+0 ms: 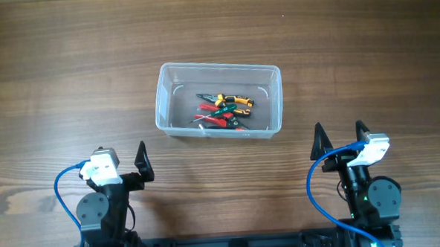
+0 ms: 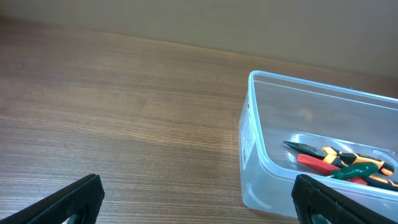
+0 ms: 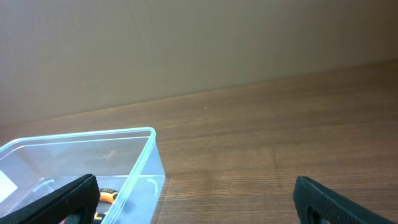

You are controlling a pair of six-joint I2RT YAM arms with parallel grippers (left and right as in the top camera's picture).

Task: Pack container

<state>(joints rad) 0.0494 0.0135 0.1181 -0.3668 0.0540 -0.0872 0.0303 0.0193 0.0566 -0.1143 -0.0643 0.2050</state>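
Observation:
The clear plastic container stands in the middle of the wooden table. Several hand tools with red, green and orange handles lie inside it. It also shows in the left wrist view with the tools in it, and at lower left in the right wrist view. My left gripper is open and empty near the front edge, left of the container. My right gripper is open and empty, front right of it.
The wooden table surrounds the container. Blue cables loop by each arm's wrist at the front edge. A plain wall rises behind the table's far edge.

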